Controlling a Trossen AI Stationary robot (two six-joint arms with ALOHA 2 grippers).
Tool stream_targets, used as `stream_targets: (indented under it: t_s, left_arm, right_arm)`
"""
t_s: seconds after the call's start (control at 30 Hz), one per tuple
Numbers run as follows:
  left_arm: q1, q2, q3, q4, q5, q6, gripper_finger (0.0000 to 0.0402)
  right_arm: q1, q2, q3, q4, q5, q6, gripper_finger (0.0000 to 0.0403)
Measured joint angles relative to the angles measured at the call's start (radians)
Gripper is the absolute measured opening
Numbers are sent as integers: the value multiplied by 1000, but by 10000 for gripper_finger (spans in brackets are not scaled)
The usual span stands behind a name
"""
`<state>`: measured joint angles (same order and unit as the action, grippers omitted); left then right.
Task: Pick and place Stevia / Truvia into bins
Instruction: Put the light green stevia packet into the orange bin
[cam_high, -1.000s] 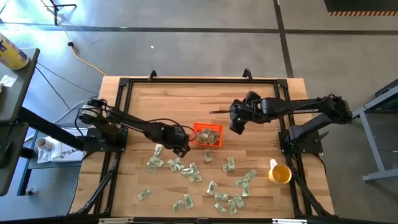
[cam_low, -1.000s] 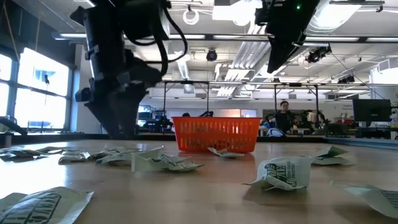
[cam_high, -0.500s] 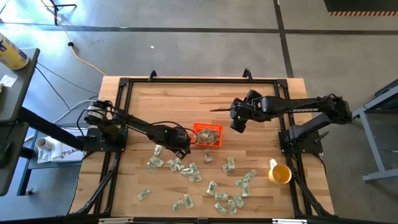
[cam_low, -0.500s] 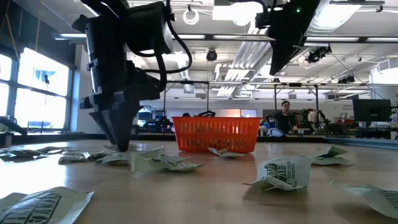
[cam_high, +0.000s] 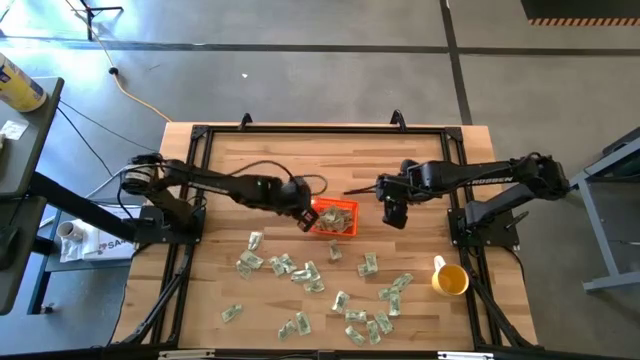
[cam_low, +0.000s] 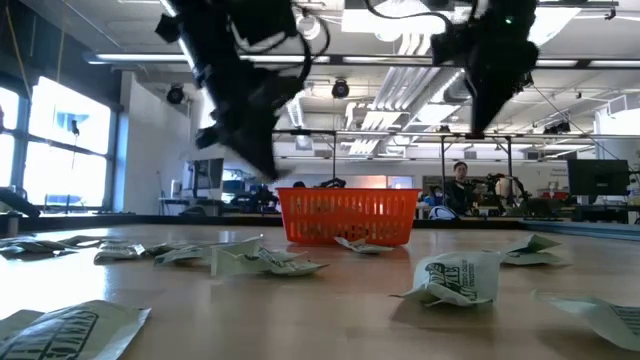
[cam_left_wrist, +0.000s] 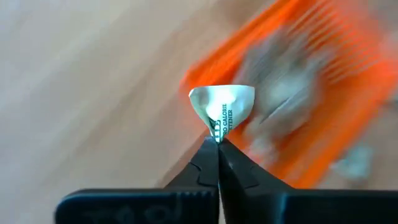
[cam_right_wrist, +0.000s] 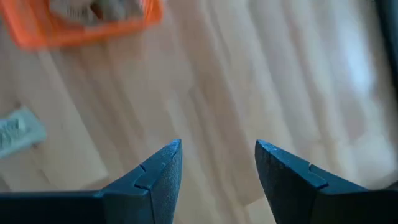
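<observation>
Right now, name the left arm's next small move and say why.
Probably carry on over the orange basket and open: the left gripper is shut on a sachet, at the basket's edge, with sachets already inside.

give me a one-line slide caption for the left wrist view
Left tool shut on a white sachet, carrying it toward the orange basket over the wooden table.

A small square orange-red bin (cam_high: 335, 217) with low slatted walls sat near the middle of the wooden surface (cam_high: 250, 160), already holding a few sachets. Many pale green and white sachets (cam_high: 300, 270) lay scattered, some crumpled, in front of it. One folded sachet (cam_left_wrist: 221, 110) was pinched just beside the bin's left edge.
</observation>
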<state>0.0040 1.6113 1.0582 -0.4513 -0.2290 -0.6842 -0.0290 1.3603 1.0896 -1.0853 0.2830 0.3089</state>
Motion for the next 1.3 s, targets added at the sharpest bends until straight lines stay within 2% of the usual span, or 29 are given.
stream_targets:
  t_s: [0.17,0.23,0.3,0.43,0.5,0.67,0.87,1.1,1.2,1.3]
  left_arm:
    - [-3,6,81,109,94,230,22]
    - [-2,36,104,139,98,297,31]
    - [16,64,105,98,146,332,49]
    - [54,121,109,185,345,342,82]
    - [58,146,109,219,372,354,93]
    - [54,164,109,260,320,390,116]
    - [24,83,156,168,316,334,132]
    - [-81,-33,183,-2,153,316,121]
    - [-124,-64,181,-109,101,279,117]
    - [-162,-76,180,-184,57,260,115]
  right_arm:
    - [16,-64,-170,88,-113,90,192]
    - [37,-90,-226,161,-180,124,192]
    - [67,-108,-262,230,-243,141,192]
    - [150,-114,-294,286,-291,126,193]
    - [196,-113,-312,291,-302,85,193]
    - [303,-107,-360,349,-365,52,195]
    - [407,-70,-367,487,-316,-4,191]
    - [488,59,-367,697,-304,-187,190]
    - [523,121,-367,756,-248,-299,187]
    - [543,169,-360,750,-110,-346,184]
